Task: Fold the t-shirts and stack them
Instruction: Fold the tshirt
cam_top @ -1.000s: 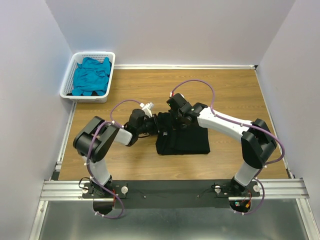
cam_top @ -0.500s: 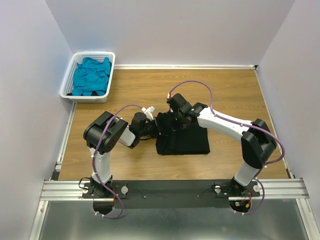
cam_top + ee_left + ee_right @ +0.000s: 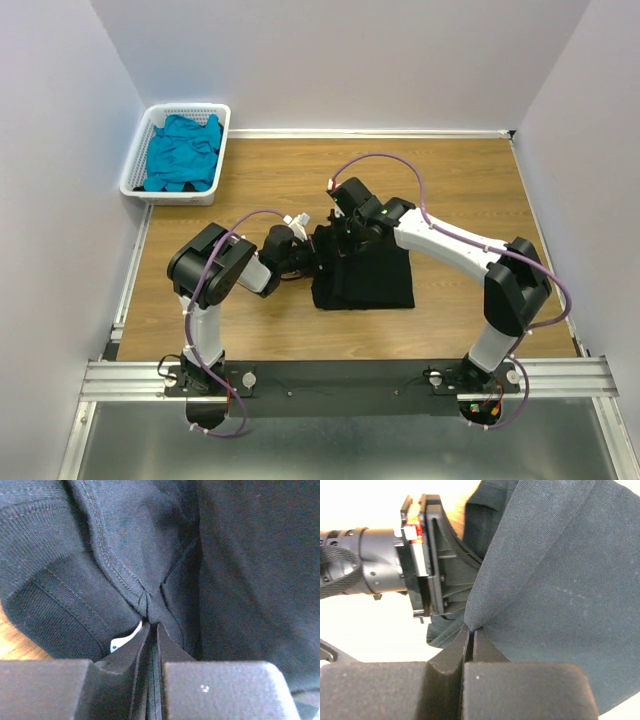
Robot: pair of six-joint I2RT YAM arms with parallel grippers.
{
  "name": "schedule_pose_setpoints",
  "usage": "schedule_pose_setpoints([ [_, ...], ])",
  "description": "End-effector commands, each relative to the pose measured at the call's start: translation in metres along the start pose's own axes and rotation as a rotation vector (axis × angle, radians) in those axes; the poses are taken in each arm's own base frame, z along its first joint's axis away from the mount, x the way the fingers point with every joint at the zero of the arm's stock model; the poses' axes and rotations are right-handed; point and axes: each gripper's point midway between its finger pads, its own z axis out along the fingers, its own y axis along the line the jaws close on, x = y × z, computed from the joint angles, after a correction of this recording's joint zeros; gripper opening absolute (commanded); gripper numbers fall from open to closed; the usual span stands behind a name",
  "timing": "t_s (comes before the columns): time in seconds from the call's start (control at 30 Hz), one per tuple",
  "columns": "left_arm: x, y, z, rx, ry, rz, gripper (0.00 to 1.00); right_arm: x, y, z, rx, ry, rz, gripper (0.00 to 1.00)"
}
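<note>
The black t-shirt lies folded in the middle of the table. My left gripper is at its left edge, jaws pinched on a seam of the dark cloth; the gripper has the white neck label just to its left. My right gripper is over the shirt's far left corner. In the right wrist view that gripper is shut on a raised fold of the black cloth, with the left gripper close beside it. The teal t-shirt lies crumpled in the basket.
The white slotted basket stands at the table's far left corner, against the left wall. Walls close off the left, back and right. Bare wooden tabletop surrounds the black shirt.
My left arm has drawn its elbow in and its jaws have closed on the shirt's left edge. My right gripper has shifted slightly left with its fold, pulling the shirt's right edge inward.
</note>
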Motion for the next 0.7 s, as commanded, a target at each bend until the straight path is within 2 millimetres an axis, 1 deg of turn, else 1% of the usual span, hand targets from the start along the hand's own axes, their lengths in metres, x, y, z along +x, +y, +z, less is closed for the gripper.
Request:
schedule_pose_setpoints([
  [0.0, 0.007, 0.013, 0.000, -0.052, 0.007, 0.000, 0.17, 0.003, 0.020, 0.005, -0.060, 0.033, -0.022, 0.01],
  [0.2, 0.008, 0.014, 0.001, -0.054, 0.008, -0.001, 0.17, 0.015, 0.022, 0.014, -0.070, 0.079, -0.031, 0.01],
  [0.37, 0.008, 0.013, 0.000, -0.054, 0.008, 0.000, 0.17, 0.024, 0.028, 0.016, -0.098, 0.121, -0.029, 0.01],
  [0.6, 0.007, 0.014, 0.000, -0.059, 0.004, 0.001, 0.17, 0.023, 0.031, 0.014, -0.099, 0.143, -0.016, 0.01],
  [0.67, 0.008, 0.014, 0.000, -0.059, 0.006, 0.001, 0.17, 0.019, 0.032, 0.013, -0.096, 0.137, -0.013, 0.01],
])
